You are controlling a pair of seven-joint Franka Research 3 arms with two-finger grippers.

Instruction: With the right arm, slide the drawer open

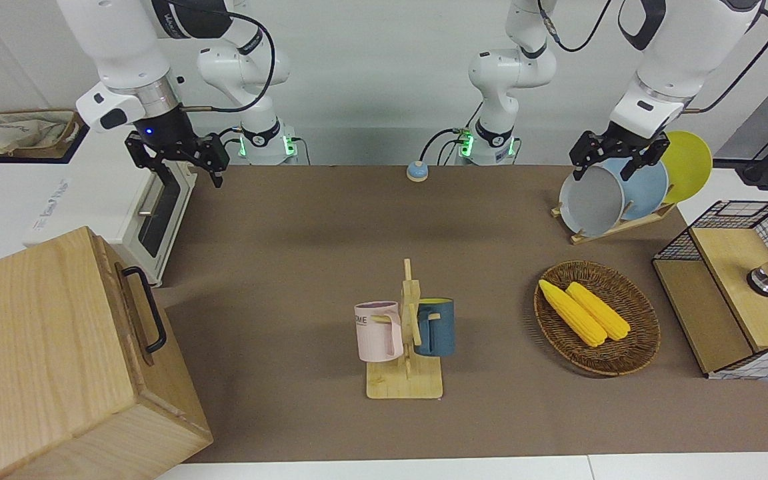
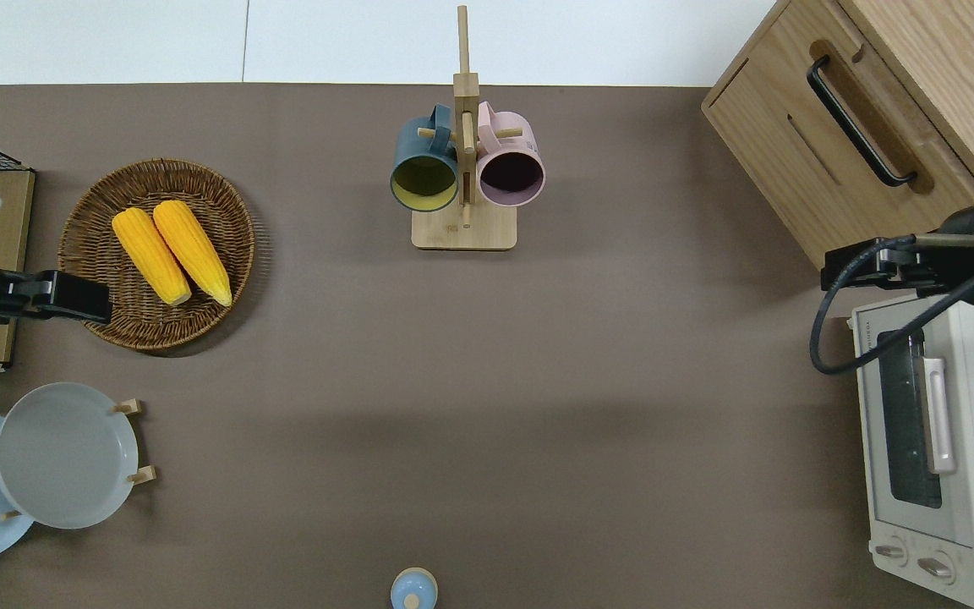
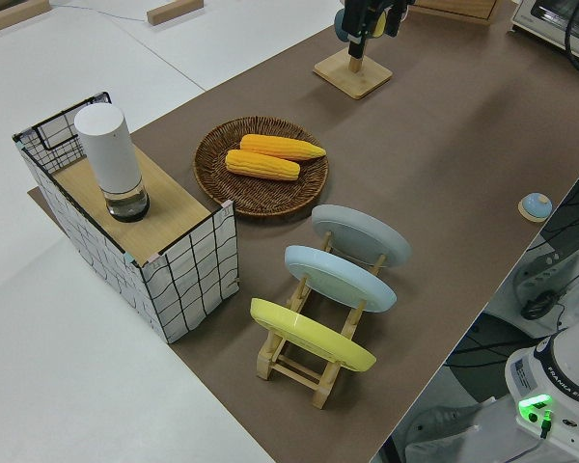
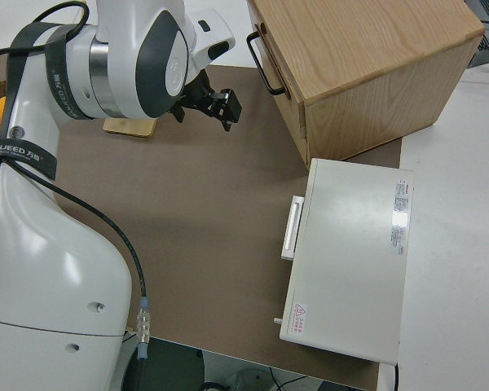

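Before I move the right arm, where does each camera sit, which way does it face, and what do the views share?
Front: across the table, facing the robots; both arms show, right gripper over the white toaster oven.
Overhead: straight down; both grippers enter at the edges; the light-wood drawer with its black bar handle lies farther than the oven.
Left side: raised at the left arm's end, looking along the table; an arm base and a gripper's black fingers show.
Right side: above the right arm, looking along its reach.
Shared: the wooden mug rack appears in front, overhead and left side.
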